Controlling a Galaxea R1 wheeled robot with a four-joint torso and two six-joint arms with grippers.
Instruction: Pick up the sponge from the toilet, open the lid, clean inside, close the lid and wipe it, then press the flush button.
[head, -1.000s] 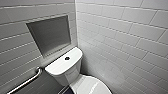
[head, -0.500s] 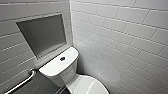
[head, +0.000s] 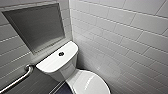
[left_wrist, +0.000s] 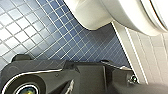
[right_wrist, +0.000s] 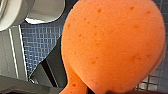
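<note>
Right wrist view had the sponge (right_wrist: 112, 47) pressed up close. Its orange pitted face hung clear of the blue tiled floor (right_wrist: 40, 40) that lay well beyond the jaws. The right gripper's jaws were hidden behind it, but a pad hanging in the air like that was, by my reading, pinched between them, ready to be carried to the bowl. Whether the left jaws were spread or pressed together, I could not tell. Beyond them sat the same floor and the foot of the toilet (left_wrist: 90, 15).

From the head view, the lid (head: 87, 83) lay down over the bowl (so the opening step looked undone). The 1 flush button (head: 61, 53) sat untouched in the middle of the tank top, and a grab bar (head: 17, 80) ran along the wall beside it. The toilet stood near both pairs of jaws.
</note>
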